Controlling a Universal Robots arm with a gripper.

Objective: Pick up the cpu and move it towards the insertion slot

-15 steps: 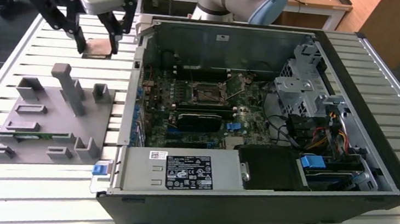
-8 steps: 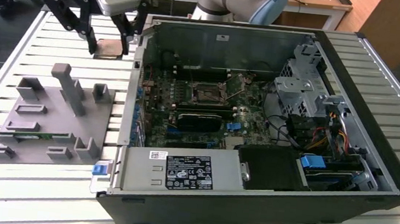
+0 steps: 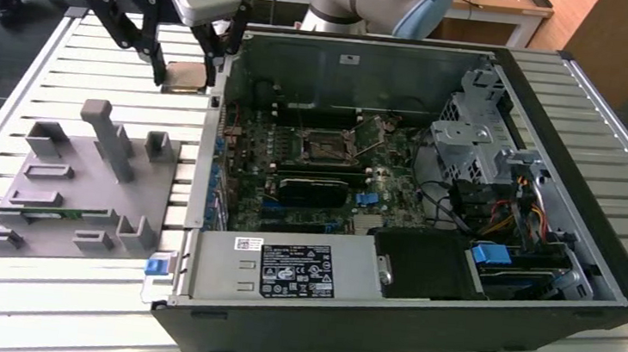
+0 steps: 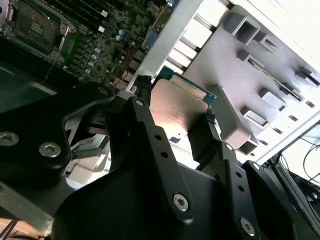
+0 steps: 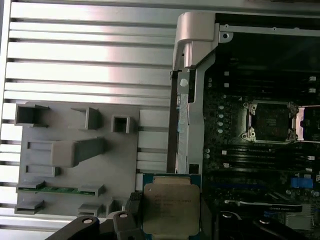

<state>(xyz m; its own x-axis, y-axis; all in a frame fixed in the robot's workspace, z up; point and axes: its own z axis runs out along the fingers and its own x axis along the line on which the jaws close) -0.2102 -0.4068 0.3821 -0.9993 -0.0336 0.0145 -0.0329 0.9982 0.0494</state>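
I've got the cpu clamped in the gripper, up in the upper left of the exterior view, lifted off the slatted table. It hangs just outside the open computer case, next to its left wall as that view shows it. In the second wrist view the silvery top of the cpu sits between the two black fingers, pinched on both edges. In the first wrist view I see the cpu at the bottom centre of the frame, over the case's edge rail. The slot sits open in the middle of the motherboard, centre of the exterior view, well apart from the chip. In the first wrist view the slot is at the right of the frame. The grey tray lies on the table at left, a green memory stick in one of its recesses.
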